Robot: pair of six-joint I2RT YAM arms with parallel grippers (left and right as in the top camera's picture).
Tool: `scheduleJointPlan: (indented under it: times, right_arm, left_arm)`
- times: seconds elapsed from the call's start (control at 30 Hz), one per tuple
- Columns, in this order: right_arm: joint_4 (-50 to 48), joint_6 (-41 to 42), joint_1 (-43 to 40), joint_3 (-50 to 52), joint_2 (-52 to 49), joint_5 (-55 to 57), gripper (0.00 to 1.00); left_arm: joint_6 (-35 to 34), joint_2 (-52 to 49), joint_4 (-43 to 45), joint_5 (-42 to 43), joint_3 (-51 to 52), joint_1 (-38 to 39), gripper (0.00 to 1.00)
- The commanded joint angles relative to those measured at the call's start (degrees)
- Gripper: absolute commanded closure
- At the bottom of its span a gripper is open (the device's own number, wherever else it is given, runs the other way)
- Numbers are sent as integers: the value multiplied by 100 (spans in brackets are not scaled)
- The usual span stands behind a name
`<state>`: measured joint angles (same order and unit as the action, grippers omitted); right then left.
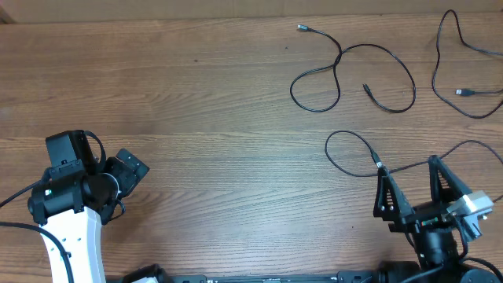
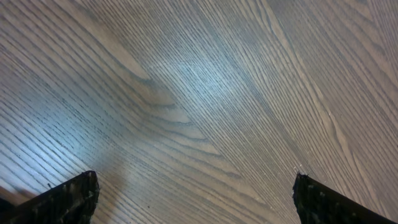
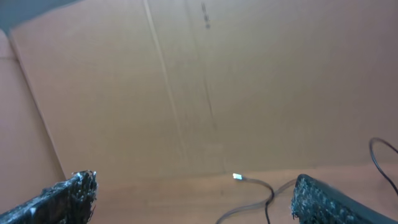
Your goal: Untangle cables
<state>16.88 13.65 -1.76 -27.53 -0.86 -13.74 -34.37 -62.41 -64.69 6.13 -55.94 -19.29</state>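
Observation:
Three thin black cables lie apart on the right half of the wooden table. One cable curls in loops at the back, and its silver tip shows in the right wrist view. A second cable bends along the far right edge. The third cable forms a loop whose strand runs across just in front of my right gripper's fingertips. My right gripper is open and holds nothing. My left gripper stands open over bare wood at the near left, far from all the cables.
A brown cardboard wall rises behind the table's far edge. The wooden tabletop stretches bare between the two arms. The arms' own thick black wires hang at the near left.

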Motion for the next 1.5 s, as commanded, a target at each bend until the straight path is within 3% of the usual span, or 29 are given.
scheduleJointPlan:
  times: [0.0,0.53,0.87,1.47]
  right_arm:
    - [-398,-22,26,334,70,-208,0]
    - [-2170,0,26,1882,70,-426,0]
    - [-2955,2,26,2308,70,-957,0]
    - [-3139,-4,26,2710,70,-933,0]
  left_arm:
    - [-55,17,4,-59,20,-28,1]
    - [-52,17,2,-59,20,-28,0]
    - [-52,17,2,-59,20,-28,1]
    - [-52,17,2,-59,20,-28,0]
